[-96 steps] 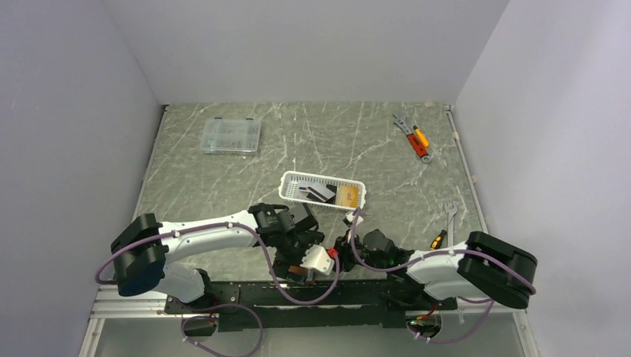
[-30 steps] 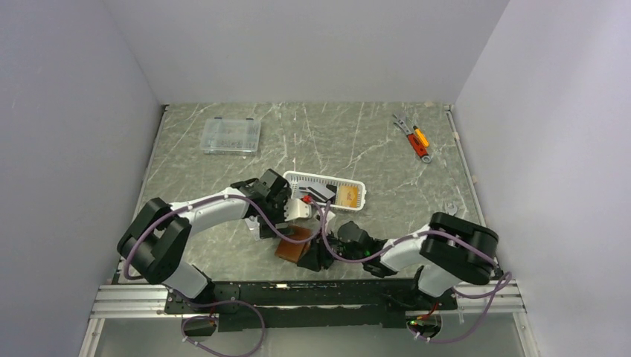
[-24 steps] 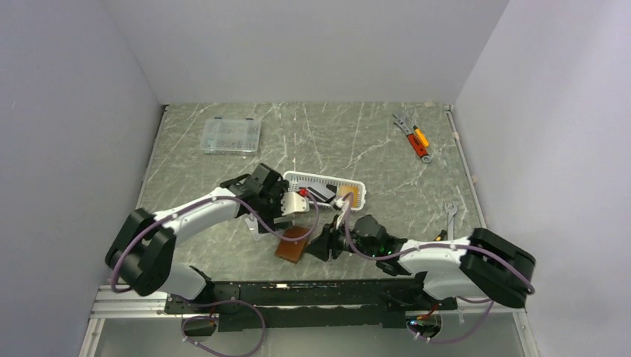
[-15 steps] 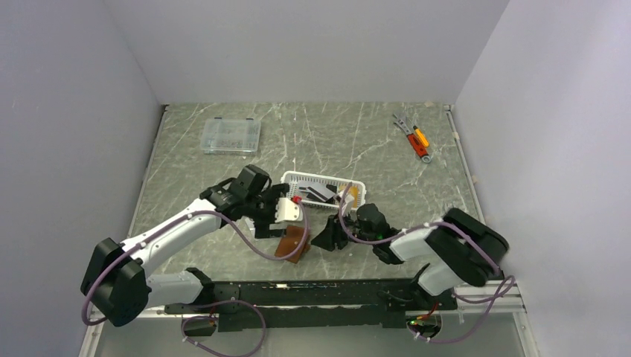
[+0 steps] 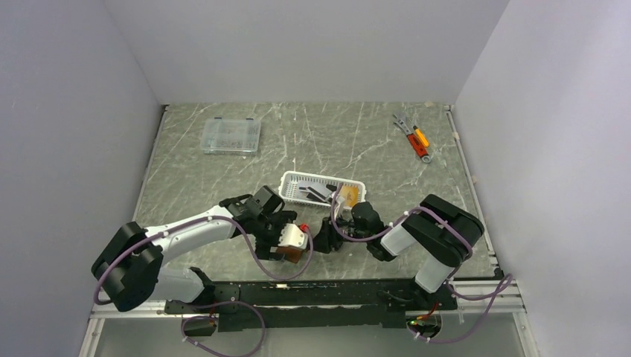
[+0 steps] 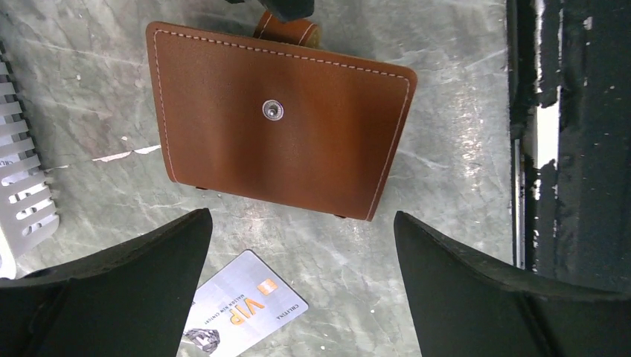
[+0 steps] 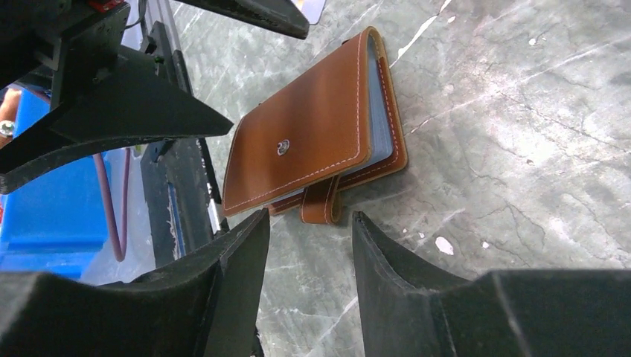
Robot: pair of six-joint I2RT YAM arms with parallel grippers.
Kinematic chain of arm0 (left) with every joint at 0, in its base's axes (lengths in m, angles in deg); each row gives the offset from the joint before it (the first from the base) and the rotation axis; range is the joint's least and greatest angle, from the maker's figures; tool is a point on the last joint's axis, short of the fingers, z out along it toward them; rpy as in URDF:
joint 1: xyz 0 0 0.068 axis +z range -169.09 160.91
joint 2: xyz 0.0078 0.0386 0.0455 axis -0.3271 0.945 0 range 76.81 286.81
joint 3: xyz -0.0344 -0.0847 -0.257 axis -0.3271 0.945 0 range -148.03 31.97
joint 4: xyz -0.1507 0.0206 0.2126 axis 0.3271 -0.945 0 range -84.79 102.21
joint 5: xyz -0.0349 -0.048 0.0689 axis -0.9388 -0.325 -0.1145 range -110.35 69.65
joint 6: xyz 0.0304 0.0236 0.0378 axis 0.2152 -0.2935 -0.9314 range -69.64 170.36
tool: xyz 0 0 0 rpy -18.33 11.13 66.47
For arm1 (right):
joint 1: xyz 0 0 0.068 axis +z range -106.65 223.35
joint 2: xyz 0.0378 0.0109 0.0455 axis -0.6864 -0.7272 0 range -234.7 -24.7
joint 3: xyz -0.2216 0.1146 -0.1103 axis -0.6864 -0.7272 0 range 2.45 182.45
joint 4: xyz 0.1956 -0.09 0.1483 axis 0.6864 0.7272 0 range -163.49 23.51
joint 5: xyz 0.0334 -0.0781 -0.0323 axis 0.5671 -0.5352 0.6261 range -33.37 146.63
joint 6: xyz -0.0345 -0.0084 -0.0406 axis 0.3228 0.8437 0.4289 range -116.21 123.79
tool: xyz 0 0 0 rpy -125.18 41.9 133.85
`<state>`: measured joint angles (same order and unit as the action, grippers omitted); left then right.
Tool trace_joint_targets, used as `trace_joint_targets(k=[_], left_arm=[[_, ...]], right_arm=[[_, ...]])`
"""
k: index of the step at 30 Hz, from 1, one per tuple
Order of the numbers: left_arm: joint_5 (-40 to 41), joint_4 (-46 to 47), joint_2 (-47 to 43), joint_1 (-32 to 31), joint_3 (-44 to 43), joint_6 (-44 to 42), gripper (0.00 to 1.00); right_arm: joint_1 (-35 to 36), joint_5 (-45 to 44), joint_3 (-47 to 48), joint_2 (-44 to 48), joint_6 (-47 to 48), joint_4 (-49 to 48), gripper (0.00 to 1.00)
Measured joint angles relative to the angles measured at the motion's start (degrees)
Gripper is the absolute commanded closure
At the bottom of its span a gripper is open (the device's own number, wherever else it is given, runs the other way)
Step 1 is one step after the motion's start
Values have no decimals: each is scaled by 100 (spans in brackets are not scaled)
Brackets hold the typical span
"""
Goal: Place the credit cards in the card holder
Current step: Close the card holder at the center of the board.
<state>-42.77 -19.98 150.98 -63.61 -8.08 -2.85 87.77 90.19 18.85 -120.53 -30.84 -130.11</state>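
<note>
On the worktop (image 5: 312,141), near the middle of its near edge, lies the closed wallet (image 6: 279,119). The left gripper (image 6: 303,217) hangs straight above it, jaws wide and empty, and the wallet's long side runs from finger to finger. The right gripper (image 7: 311,217), narrowly parted and empty, faces the snap tab (image 7: 321,202). A silver card (image 6: 245,305) lies just beside the wallet.

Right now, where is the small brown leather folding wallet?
In the left wrist view the wallet lies folded on the marble table, beside a silver VIP card, between the white slotted basket and the black front rail.
</note>
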Motion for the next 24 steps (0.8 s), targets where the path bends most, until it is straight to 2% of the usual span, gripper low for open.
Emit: trace_joint_targets(k=[10, 18, 21, 24], left_arm=[[129, 238, 234, 0, 0, -31, 1], [129, 238, 420, 0, -4, -94, 1], [133, 238, 459, 0, -9, -109, 1], [133, 236, 507, 0, -46, -107, 1]], right_arm=[[94, 103, 61, -616, -37, -763, 60], [341, 125, 103, -925, -197, -1283, 75], [433, 120, 103, -925, -223, -1388, 86], [533, 114, 101, -953, -264, -1530, 92]])
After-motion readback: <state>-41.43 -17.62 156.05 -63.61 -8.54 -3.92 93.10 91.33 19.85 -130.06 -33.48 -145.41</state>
